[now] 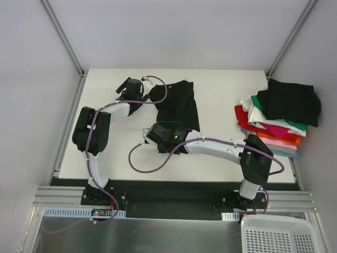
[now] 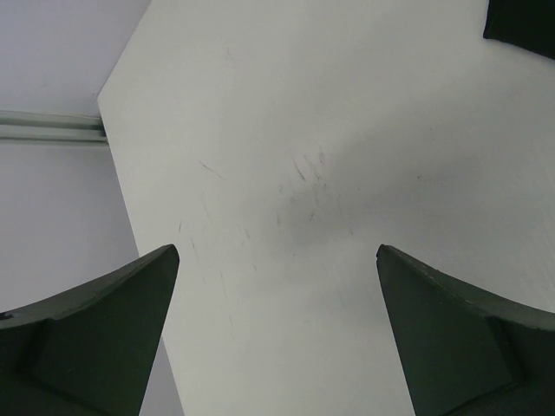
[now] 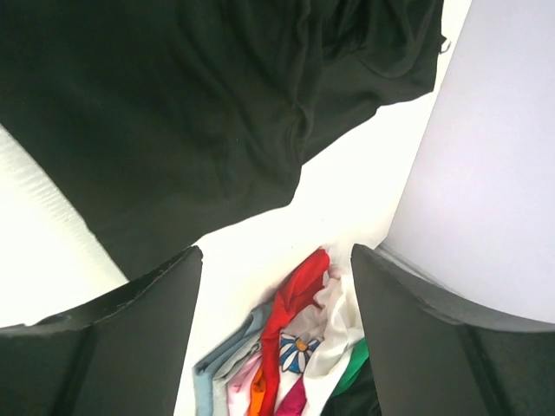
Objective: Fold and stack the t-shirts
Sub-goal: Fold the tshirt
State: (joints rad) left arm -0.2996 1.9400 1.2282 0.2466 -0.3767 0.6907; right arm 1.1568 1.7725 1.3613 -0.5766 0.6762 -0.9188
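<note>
- a white table (image 1: 221, 84) is seen from above, closed in by plain pale walls (image 1: 174, 31) with metal rails (image 1: 62, 36) running up the back corners; faint scuff marks are seen on the table top in the left wrist view.
- a white slotted basket (image 1: 279, 234) is seen off the table, at the near right.
- a black t-shirt (image 1: 179, 108) is laid near the middle of the table; its long axis runs from the far edge towards the arms, slightly slanted, with a lobe of cloth pushed out to the left at the far end.
- the cloth is rumpled and partly doubled over; no lettering can be made out.
- a stack of folded t-shirts (image 1: 274, 126) is placed at the right edge of the table, well apart from the black one: black on top, then green, white, red, pink, orange and pale blue, fanned out leftwards.
- the left claw (image 2: 277, 256) is held wide apart over bare table, with nothing gripped.
- the right claw (image 3: 276, 251) is parted just beside the black cloth's near end, with nothing between its fingers.
</note>
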